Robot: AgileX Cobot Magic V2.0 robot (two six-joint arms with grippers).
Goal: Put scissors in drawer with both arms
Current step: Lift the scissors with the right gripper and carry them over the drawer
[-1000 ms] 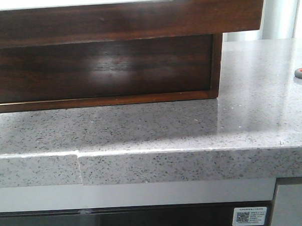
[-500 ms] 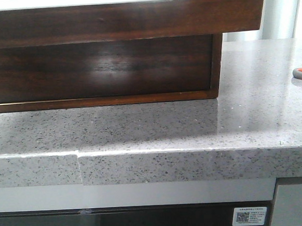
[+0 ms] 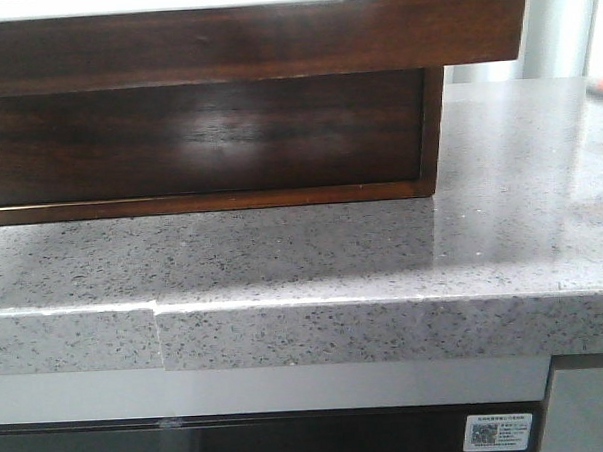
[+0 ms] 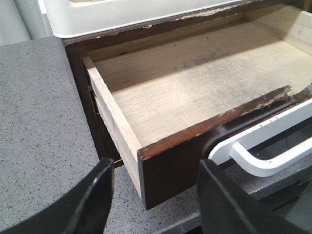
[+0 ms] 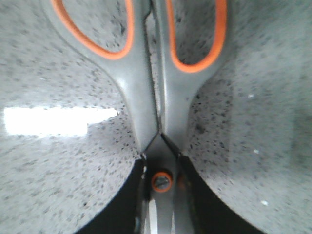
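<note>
The drawer (image 4: 195, 92) stands pulled out of its dark brown cabinet, its pale inside bare. Its glossy front (image 3: 253, 38) overhangs at the top of the front view. My left gripper (image 4: 153, 195) is open and empty, its black fingers (image 4: 92, 204) either side of the drawer's near front corner, apart from it. My right gripper (image 5: 161, 195) is shut on the scissors (image 5: 146, 97) at the orange pivot screw. The grey handle loops with orange lining point away from it over the speckled counter. Only a blurred bit of the scissors, and no gripper, shows in the front view.
A second dark drawer front (image 3: 198, 140) sits closed below the open one. The grey speckled counter (image 3: 283, 257) ends in a front edge with a seam. A white tray (image 4: 122, 14) lies on top of the cabinet. A white curved handle-like part (image 4: 263, 146) runs along the drawer's front.
The grey and orange scissors handle at the right edge of the front view shifted slightly, then moved farther back along that edge.
</note>
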